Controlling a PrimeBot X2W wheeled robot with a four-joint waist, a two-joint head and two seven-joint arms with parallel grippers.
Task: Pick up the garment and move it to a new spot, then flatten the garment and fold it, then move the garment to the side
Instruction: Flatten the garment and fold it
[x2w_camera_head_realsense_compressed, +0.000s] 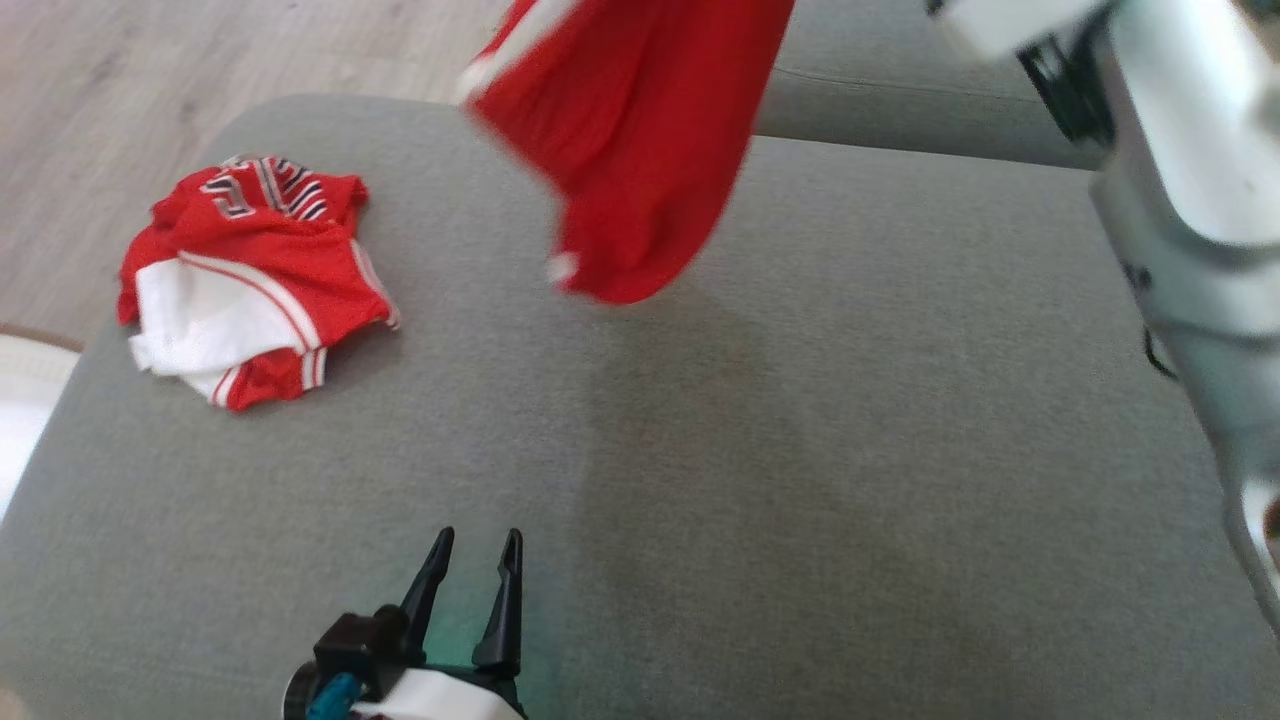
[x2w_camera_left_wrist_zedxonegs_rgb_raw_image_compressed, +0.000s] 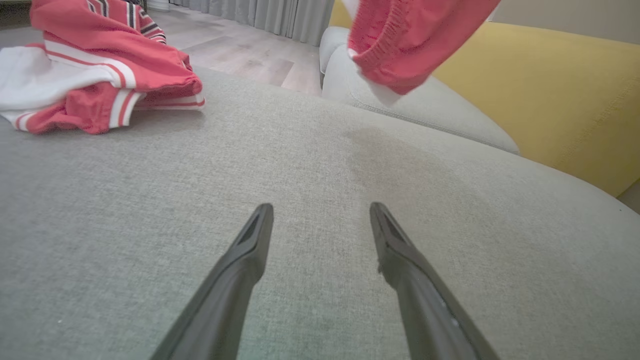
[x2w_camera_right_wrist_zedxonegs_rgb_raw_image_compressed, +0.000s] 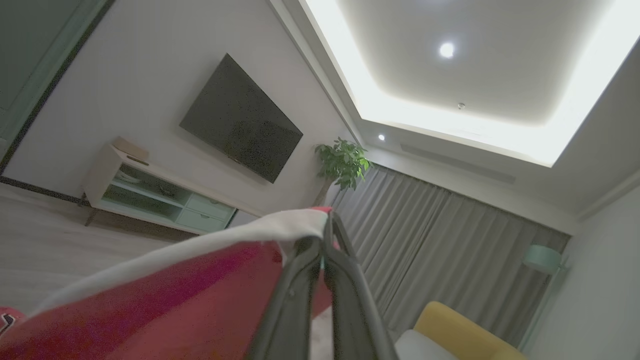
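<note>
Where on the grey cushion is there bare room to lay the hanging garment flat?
The broad cushion stretch right of the crumpled jersey, ahead of the left gripper, below the hanging garment. Crowded only at the jersey's far-left corner.

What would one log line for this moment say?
phase: lift | right jaws: shut on garment, hanging above cushion | left jaws: open, empty, low over cushion | jersey: crumpled on cushion

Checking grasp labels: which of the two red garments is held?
The hanging red garment, pinched at its white edge by the right gripper. The other garment, with the white panel, lies crumpled on the cushion, apart from the open left gripper.
</note>
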